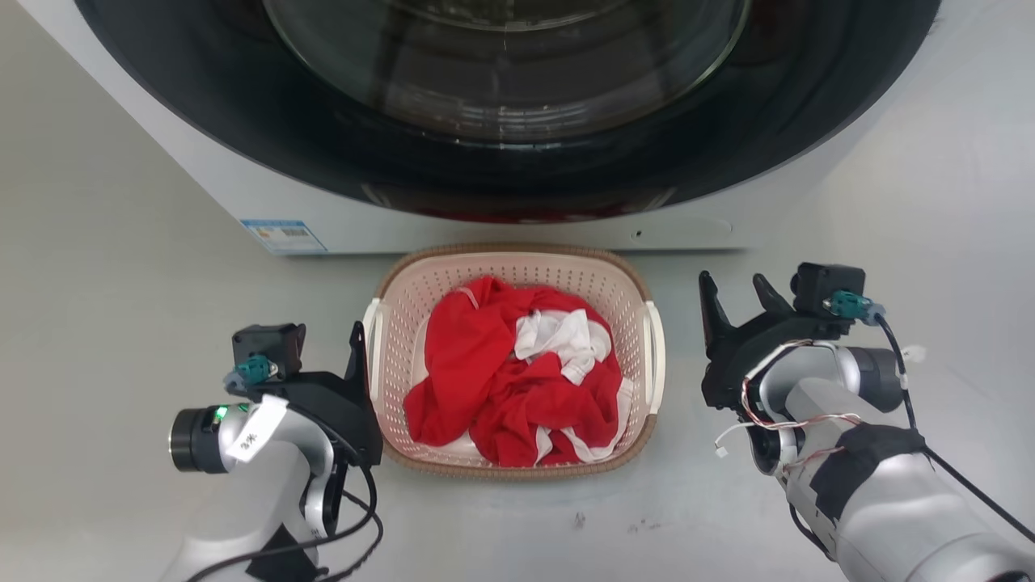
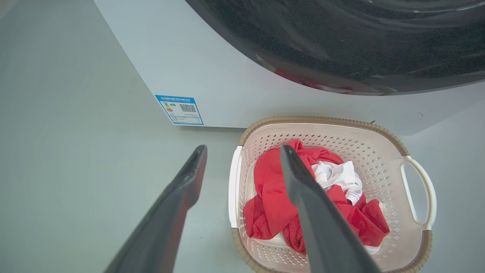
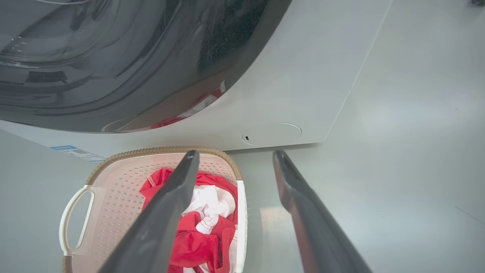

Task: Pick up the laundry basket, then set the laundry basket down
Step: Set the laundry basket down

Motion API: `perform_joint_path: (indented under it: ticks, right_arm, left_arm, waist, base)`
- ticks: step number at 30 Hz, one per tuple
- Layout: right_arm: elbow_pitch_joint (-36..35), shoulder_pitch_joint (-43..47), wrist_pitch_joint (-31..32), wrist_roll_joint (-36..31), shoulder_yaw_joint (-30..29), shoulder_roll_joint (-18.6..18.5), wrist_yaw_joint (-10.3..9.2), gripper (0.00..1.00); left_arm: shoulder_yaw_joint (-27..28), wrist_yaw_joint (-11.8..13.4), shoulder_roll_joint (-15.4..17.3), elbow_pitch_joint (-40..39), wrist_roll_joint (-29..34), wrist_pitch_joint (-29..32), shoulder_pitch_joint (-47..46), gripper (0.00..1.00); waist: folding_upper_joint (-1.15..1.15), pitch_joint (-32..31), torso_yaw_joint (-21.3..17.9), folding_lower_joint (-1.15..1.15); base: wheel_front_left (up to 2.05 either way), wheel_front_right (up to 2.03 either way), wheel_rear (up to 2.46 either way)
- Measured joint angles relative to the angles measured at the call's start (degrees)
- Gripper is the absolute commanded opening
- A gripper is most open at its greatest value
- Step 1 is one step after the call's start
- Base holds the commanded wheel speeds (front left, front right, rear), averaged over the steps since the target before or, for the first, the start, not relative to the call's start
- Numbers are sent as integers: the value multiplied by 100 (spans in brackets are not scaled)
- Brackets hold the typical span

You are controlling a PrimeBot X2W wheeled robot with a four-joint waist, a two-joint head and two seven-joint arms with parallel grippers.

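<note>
Looking from head: laundry basket [image 1: 517, 249] sits on the floor [image 1: 121, 242] before washing machine [image 1: 364, 226]; left gripper [image 1: 356, 356] just beside it, right gripper [image 1: 732, 283] apart.
Left wrist: jaws wide, straddling left handle [image 2: 232, 185]; centre, then close.
Right wrist: jaws wide astride right handle [image 3: 240, 220]; grip both, lift level.

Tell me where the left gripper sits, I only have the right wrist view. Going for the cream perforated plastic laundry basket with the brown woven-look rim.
Observer: The left gripper is open. In its wrist view one finger is outside the white left handle and the other is over the red and white clothes.
Operator: Touching the handle?
Observer: Cannot tell. The head view shows a dark finger right beside that side of the laundry basket, with no gap visible.
Operator: And my right?
Observer: In the head view the right gripper is open, with bare grey floor between it and the white right handle.
</note>
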Motion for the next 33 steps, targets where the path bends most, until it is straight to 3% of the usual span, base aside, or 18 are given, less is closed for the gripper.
perform_joint_path:
  ticks: [16,33]
  right_arm:
    - [-1844,1758,0,-865,-932,-439,-136,100]
    - [-4079,4363,0,-2293,-2387,-624,-172,100]
  left_arm:
    - [815,130,303,-1917,776,0,1947,100]
    - [2123,132,204,-4034,2170,0,4413,100]
  waist:
    - [-1,-1369,-23,-1]
    - [0,-2634,-40,-1]
  base:
    - [0,0,0]
    - [0,0,0]
